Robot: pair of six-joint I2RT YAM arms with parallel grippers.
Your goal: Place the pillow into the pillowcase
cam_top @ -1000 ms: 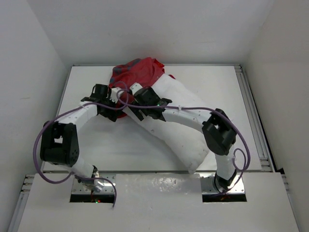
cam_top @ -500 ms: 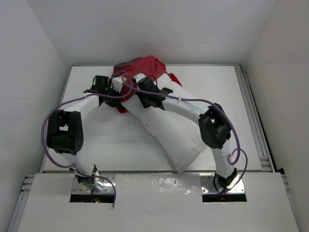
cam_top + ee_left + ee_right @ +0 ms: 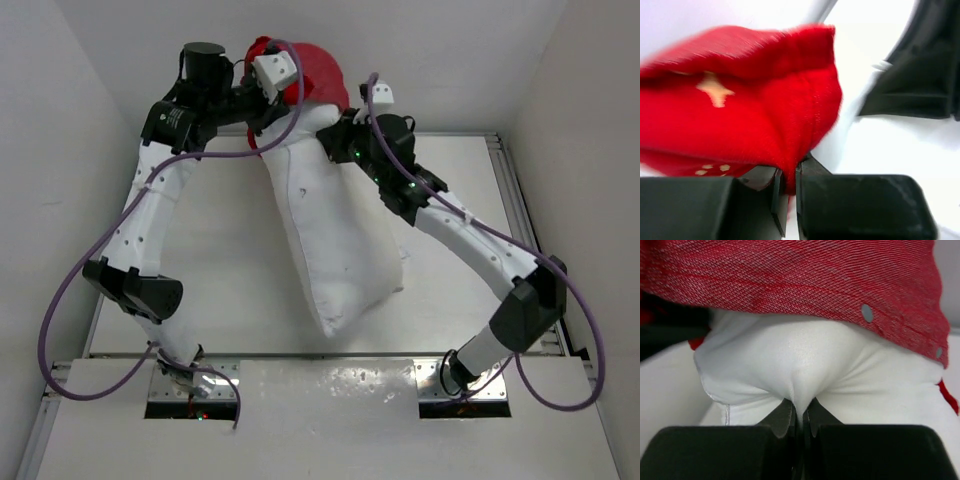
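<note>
The white pillow [image 3: 325, 240] hangs steeply, its lower corner resting on the table near the front. The red pillowcase [image 3: 320, 80] caps its raised top end. My left gripper [image 3: 262, 118] is high at the back left, shut on a fold of the pillowcase's red edge [image 3: 740, 115]; in the left wrist view the gripper [image 3: 788, 182] has red cloth pinched between its fingers. My right gripper [image 3: 330, 140] is beside it on the right, shut on a pinch of white pillow [image 3: 805, 365] just below the pillowcase hem [image 3: 790, 275], as the right wrist view shows [image 3: 801, 415].
The white table [image 3: 200, 260] is boxed in by white walls at the back and both sides. A metal rail [image 3: 520, 230] runs along its right edge. Purple cables loop off both arms, one crossing the pillowcase top.
Both arms have risen from table height up toward the back wall, taking the pillow's cased end with them. The pillow went from lying flat to hanging steeply.
</note>
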